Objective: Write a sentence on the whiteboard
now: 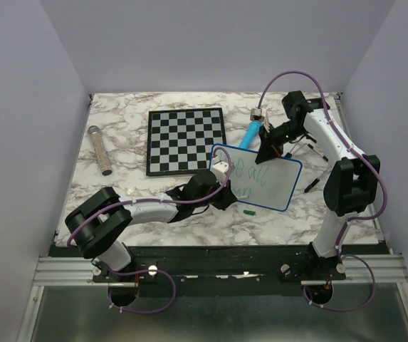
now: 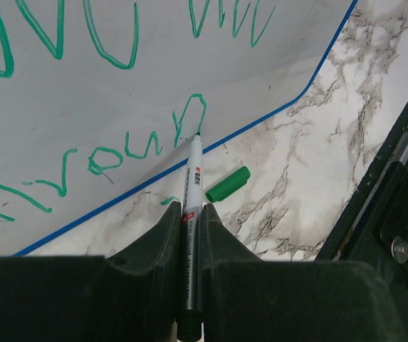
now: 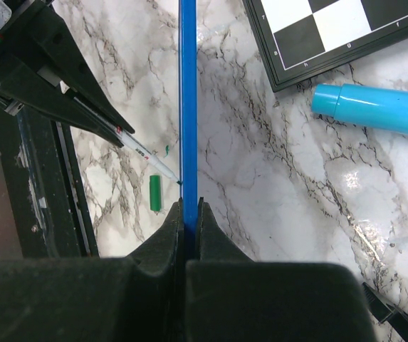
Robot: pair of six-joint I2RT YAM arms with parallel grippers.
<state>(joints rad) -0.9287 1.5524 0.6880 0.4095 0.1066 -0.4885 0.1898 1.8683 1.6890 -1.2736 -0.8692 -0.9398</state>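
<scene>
The whiteboard (image 1: 271,182), white with a thin blue rim, stands tilted on the marble table. Green handwritten letters (image 2: 104,160) run in rows across it. My left gripper (image 2: 189,214) is shut on a white marker (image 2: 191,185); its tip touches the board at the end of the lower row. My right gripper (image 3: 187,206) is shut on the board's blue rim (image 3: 187,100), seen edge-on, holding the far edge up. In the top view the left gripper (image 1: 221,187) is at the board's near-left side and the right gripper (image 1: 266,152) at its far edge.
The green marker cap (image 2: 228,184) lies on the table just by the board's near edge. A checkered board (image 1: 186,140) lies behind. A light blue tube (image 3: 374,108) lies near it. A grey cylinder (image 1: 100,149) lies far left. A black pen (image 1: 311,186) lies right.
</scene>
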